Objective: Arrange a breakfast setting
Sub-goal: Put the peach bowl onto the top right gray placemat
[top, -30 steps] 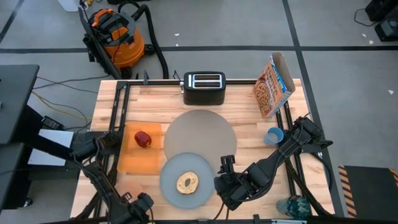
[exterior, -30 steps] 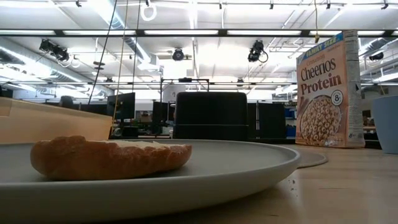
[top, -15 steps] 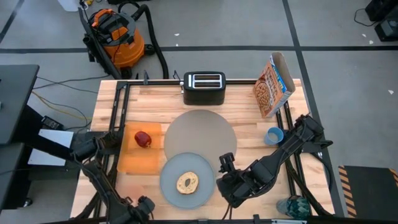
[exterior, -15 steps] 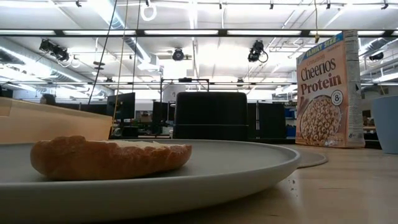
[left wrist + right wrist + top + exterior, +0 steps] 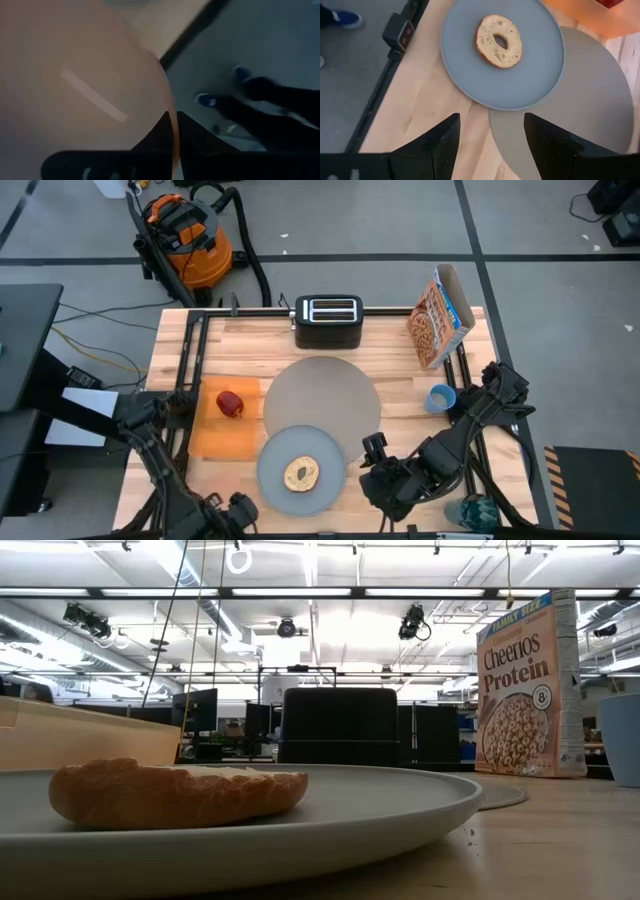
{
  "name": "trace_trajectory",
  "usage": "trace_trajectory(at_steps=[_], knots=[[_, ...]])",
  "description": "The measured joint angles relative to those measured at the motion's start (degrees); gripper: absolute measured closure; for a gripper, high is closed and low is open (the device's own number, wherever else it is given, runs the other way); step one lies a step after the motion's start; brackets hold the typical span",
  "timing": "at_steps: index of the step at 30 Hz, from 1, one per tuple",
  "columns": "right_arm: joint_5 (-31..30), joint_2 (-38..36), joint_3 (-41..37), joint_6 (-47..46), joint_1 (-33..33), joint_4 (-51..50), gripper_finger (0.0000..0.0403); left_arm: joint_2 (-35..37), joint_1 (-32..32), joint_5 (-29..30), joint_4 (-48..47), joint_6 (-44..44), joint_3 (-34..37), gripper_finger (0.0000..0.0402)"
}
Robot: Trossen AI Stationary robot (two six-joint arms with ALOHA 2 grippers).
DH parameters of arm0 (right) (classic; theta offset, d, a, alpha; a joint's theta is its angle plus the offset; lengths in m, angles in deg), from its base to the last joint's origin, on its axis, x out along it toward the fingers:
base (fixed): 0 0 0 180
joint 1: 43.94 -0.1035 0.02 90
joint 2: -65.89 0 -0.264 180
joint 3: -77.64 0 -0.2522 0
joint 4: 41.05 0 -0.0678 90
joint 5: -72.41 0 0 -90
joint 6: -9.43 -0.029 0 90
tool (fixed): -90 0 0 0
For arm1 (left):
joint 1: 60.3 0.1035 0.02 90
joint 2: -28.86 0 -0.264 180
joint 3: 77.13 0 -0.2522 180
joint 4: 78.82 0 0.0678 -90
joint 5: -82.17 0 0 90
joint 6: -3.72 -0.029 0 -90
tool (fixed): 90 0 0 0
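L gripper [image 5: 172, 137] is at the table's near edge, clamped on the pale pink bowl [image 5: 75, 85] rim. Lift it straight and level; you want no slip. R gripper [image 5: 490, 135] hangs empty w/ jaws apart, near the grey-blue plate [image 5: 270, 475] w/ bread [image 5: 301, 473].

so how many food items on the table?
3: apple on the napkin at left, bread on the plate at front, cereal box at back right. Others may be hidden.
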Motion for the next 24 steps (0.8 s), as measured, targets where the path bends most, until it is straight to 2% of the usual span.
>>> trace_trajectory(at_steps=[4,12,19,24], knots=[[1.0,0.0,0.0,-3.3,-0.9,0.1,0.0176,0.0,4.1,5.9,-0.5,-8.6,-3.0,0.0387],[1.2,0.0,0.0,-13.2,-2.7,-0.4,0.0176,0.0,20.1,4.9,-0.9,-33.8,-3.0,0.0387],[9.4,0.0,0.0,-26.6,-4.0,-3.5,0.0176,-1.7,34.8,4.5,-0.4,-62.7,-2.7,0.0387],[11.3,0.0,0.0,-29.7,-3.5,-2.2,0.0176,-4.7,41.9,4.2,1.3,-85.5,-2.7,0.0387]])
